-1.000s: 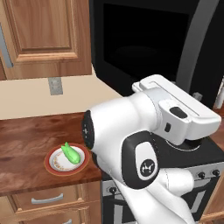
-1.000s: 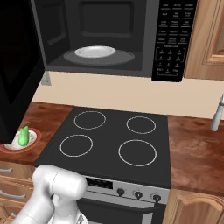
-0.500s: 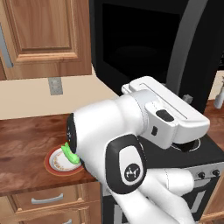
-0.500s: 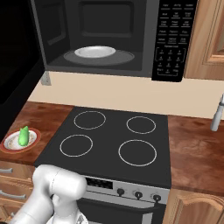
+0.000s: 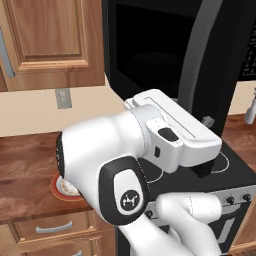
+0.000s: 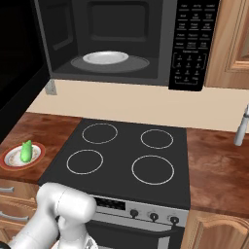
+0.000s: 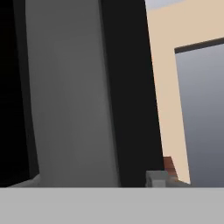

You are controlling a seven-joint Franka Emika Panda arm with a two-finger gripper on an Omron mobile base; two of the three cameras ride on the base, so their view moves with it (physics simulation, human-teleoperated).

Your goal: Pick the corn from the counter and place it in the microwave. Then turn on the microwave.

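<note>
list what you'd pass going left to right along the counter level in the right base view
plate with the corn on it → black stovetop with its four ring burners → bare stretch of counter → grey upright object at the right edge

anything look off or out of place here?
Nothing spilled or damaged. The microwave door hangs wide open, a white dish inside. The corn lies on its side on its plate on the counter.

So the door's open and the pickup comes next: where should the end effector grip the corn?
Across the thicker body of the corn, coming from above: it lies on the plate with its tapered tip toward the back wall, probably too narrow to hold.
</note>
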